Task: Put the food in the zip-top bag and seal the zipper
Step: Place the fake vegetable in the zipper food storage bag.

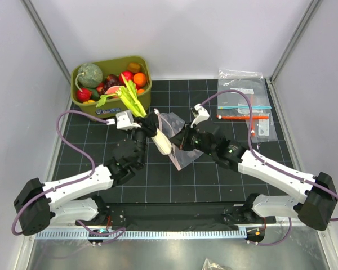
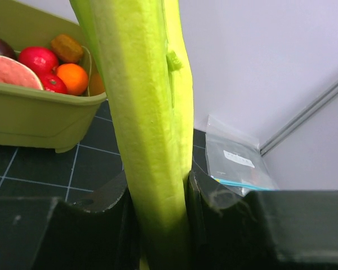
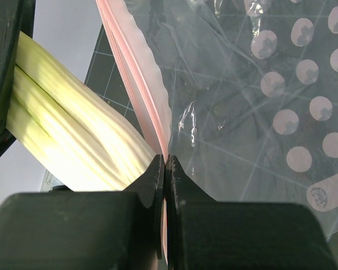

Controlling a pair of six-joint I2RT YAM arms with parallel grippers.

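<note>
My left gripper (image 1: pixel 149 128) is shut on the green-white celery stalk (image 1: pixel 158 135); in the left wrist view the celery (image 2: pixel 149 112) fills the gap between the fingers (image 2: pixel 214 208). Its white end points down toward the mouth of the zip-top bag (image 1: pixel 177 143). My right gripper (image 1: pixel 179 140) is shut on the bag's pinkish zipper strip (image 3: pixel 141 84) and holds the bag (image 3: pixel 253 112) up off the mat. The celery (image 3: pixel 73 140) lies just left of the strip in the right wrist view. I cannot tell whether its tip is inside the bag.
An olive-green bin (image 1: pixel 136 62) at the back left holds more toy food, with a watermelon slice and oranges (image 2: pixel 73 79) visible. Flat clear bags with blue and orange strips (image 1: pixel 245 107) lie at the back right. Grey walls enclose the black grid mat (image 1: pixel 214 180).
</note>
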